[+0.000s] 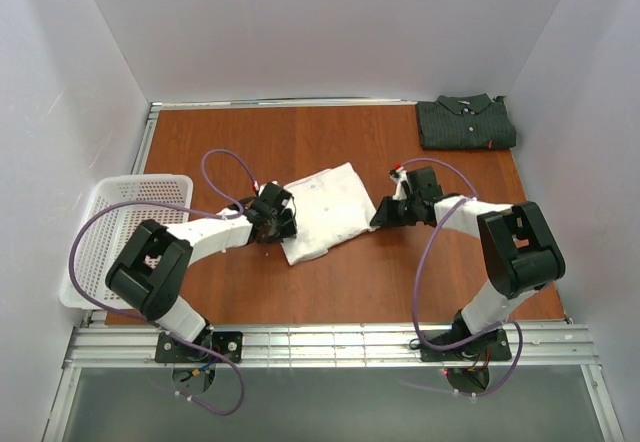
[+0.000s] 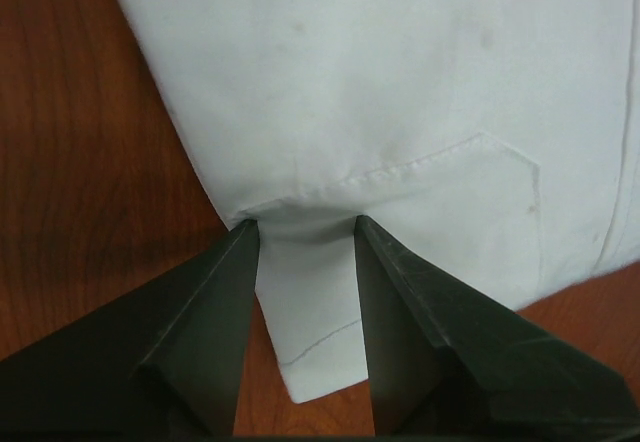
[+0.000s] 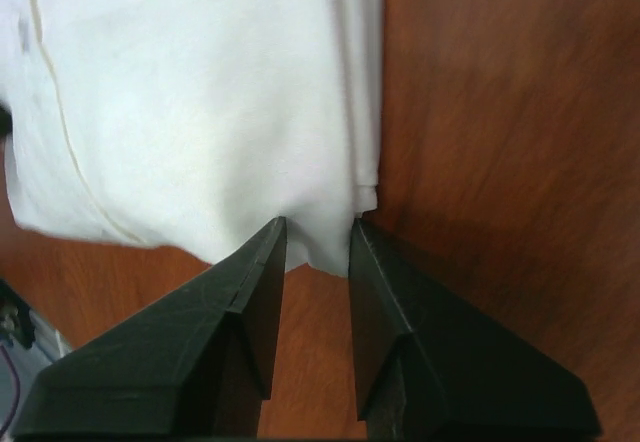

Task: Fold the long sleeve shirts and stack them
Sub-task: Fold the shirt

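Left fingers [image 2: 215,292] and right fingers [image 3: 250,287] straddle opposite edges of the white shirt [image 1: 325,207] on the worktop [image 1: 330,142], gap narrow; grip cannot be determined.

The left arm [image 1: 205,230] and right arm [image 1: 470,212] reach low toward each other. The left gripper [image 2: 305,227] and right gripper [image 3: 317,224] sit low, fingers a little apart.
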Tool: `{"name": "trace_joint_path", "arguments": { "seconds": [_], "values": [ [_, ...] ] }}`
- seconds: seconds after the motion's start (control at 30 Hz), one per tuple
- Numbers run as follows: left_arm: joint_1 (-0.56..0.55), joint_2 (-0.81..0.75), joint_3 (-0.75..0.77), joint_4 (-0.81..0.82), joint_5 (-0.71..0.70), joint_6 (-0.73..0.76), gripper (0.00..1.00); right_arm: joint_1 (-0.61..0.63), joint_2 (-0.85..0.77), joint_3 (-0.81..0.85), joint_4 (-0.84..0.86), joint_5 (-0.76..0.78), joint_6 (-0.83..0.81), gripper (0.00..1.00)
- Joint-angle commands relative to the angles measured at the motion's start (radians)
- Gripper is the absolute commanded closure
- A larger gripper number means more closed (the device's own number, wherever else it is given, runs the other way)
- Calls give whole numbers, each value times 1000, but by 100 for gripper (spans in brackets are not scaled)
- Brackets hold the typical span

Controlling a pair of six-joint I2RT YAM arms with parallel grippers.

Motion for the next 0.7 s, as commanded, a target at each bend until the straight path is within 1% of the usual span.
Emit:
{"name": "trace_joint_path", "arguments": {
  "seconds": [0.0,0.03,0.1,0.13,0.2,0.27,0.3,0.33,0.37,0.4,0.43,0.5,0.53,0.57,0.6,0.63,0.67],
  "values": [
    [57,66,55,-79,-124,89,62,72,-77,-133,34,-34,81,76],
    [68,72,75,-93,-141,106,61,113,-97,-151,42,-25,120,76],
    [88,79,143,-126,-178,166,58,153,-161,-199,52,-9,162,76],
    [88,77,169,-133,-223,195,56,181,-207,-208,54,-5,190,75],
    [88,59,229,-146,-239,259,49,182,-259,-227,54,5,211,73],
    [72,25,239,-134,-234,298,44,176,-348,-216,40,60,205,71],
    [58,-24,236,-104,-233,327,38,172,-376,-186,-15,93,195,69],
    [38,-44,232,-88,-233,374,36,155,-419,-169,-45,112,181,64],
    [-19,-67,226,-76,-244,402,32,141,-437,-153,-75,127,152,59],
    [-50,-85,212,-53,-247,425,26,126,-451,-126,-110,144,138,54],
    [-118,-119,201,-39,-251,469,24,80,-478,-121,-154,144,127,45],
    [-188,-139,184,-13,-254,502,22,29,-502,-121,-190,126,102,35],
    [-261,-142,175,-2,-256,532,21,-19,-523,-130,-217,115,96,26],
    [-301,-135,175,11,-273,549,21,-44,-534,-135,-227,106,92,24],
    [-341,-123,180,16,-291,571,21,-84,-546,-142,-239,100,96,10],
    [-420,-83,196,18,-314,588,20,-103,-572,-162,-248,95,101,5],
    [-458,-52,212,18,-342,627,20,-123,-588,-171,-254,86,102,4]
  ]
}}
